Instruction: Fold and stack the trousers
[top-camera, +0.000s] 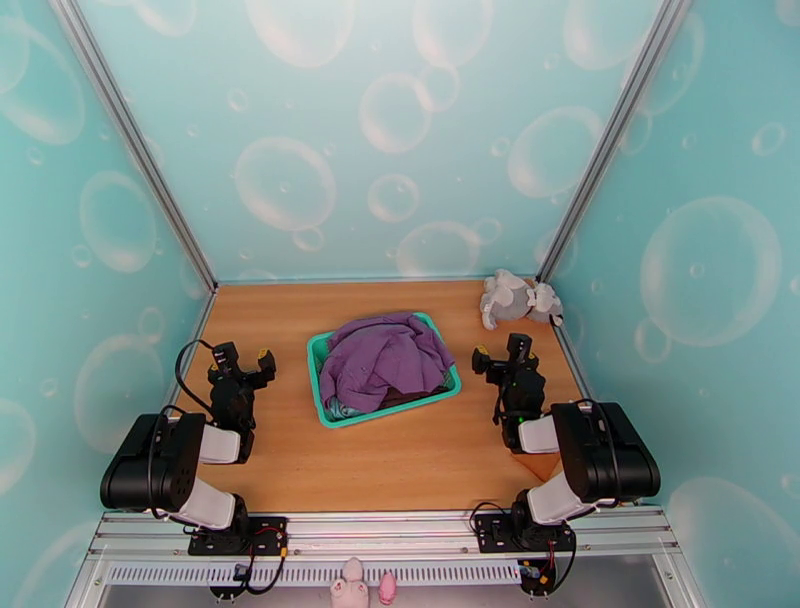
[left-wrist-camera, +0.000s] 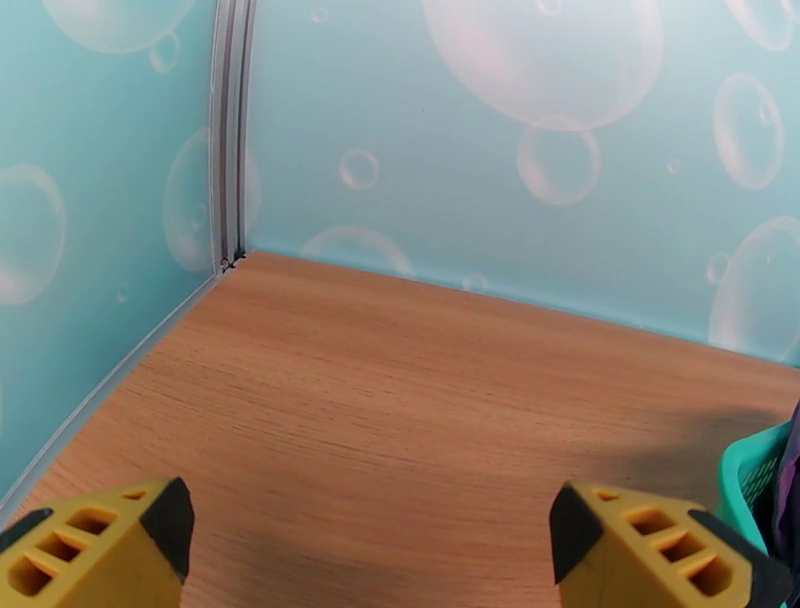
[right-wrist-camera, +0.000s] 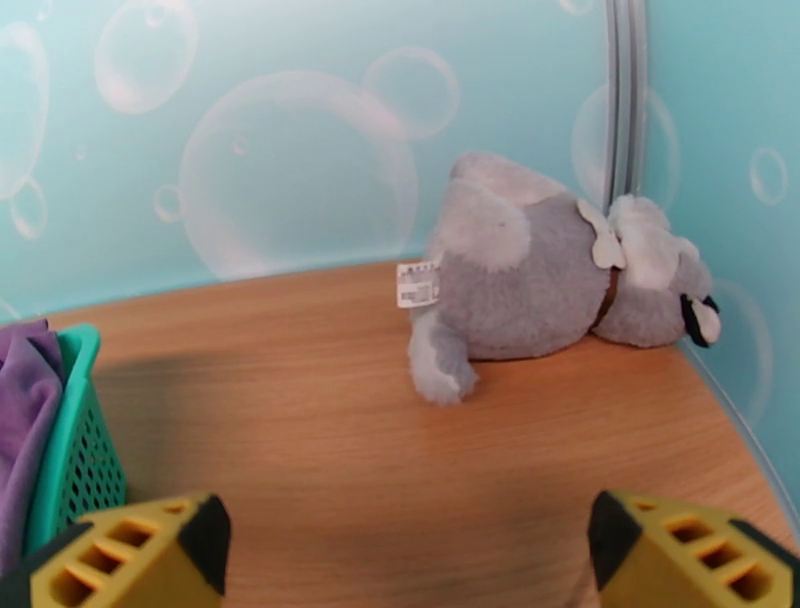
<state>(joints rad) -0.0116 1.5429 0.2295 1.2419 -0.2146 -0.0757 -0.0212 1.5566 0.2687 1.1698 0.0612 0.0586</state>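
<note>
The purple trousers (top-camera: 383, 358) lie crumpled in a heap in the green basket (top-camera: 324, 385) at the middle of the table, spilling over its rim. A purple fold (right-wrist-camera: 25, 400) hangs over the basket wall (right-wrist-camera: 75, 455) at the left of the right wrist view. My left gripper (top-camera: 243, 361) stands open over bare wood to the left of the basket, nothing between its yellow fingers (left-wrist-camera: 95, 550). Right of the basket my right gripper (top-camera: 500, 355) is open too, its fingers (right-wrist-camera: 690, 555) empty and pointing toward the back wall.
A grey plush toy (top-camera: 515, 298) lies in the back right corner against the wall, and the right wrist view shows the toy (right-wrist-camera: 545, 275) on its side. A dark garment (top-camera: 408, 397) peeks from under the trousers in the basket. Teal bubble-print walls enclose the wooden table (top-camera: 400, 460).
</note>
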